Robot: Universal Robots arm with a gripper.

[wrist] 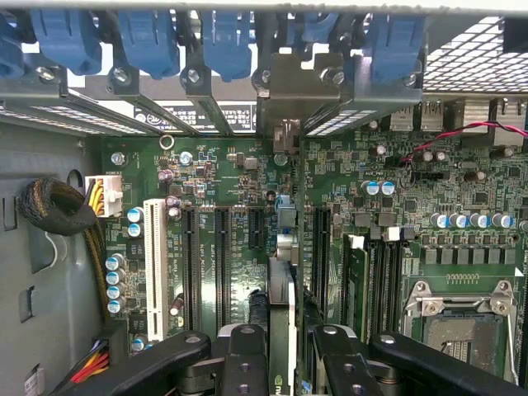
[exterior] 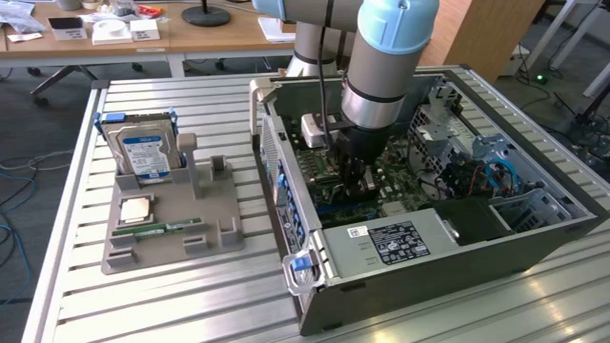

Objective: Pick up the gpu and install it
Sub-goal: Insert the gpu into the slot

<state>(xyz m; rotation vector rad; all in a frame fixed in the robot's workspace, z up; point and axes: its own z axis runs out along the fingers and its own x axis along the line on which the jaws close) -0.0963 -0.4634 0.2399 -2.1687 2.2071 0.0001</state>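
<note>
My gripper (exterior: 358, 187) is down inside the open computer case (exterior: 533, 232), over the green motherboard (exterior: 405, 191). In the wrist view the gripper (wrist: 285, 351) is shut on the gpu (wrist: 281, 293), which I see edge-on as a thin card between the black fingers (wrist: 243, 359). The card stands upright along a black expansion slot (wrist: 256, 231) in the middle of the motherboard (wrist: 223, 165). Its silver end bracket (wrist: 289, 91) lies at the case's rear slot openings under the blue clips (wrist: 227, 37). I cannot tell whether the card's edge sits in the slot.
A grey holder (exterior: 171, 214) on the slatted table at the exterior view's left carries a blue-labelled hard drive (exterior: 143, 146), a CPU (exterior: 133, 209) and a green RAM stick (exterior: 157, 229). Inside the case are a power supply (exterior: 391, 239), a cable bundle (wrist: 58, 210) and a CPU socket (wrist: 458, 322).
</note>
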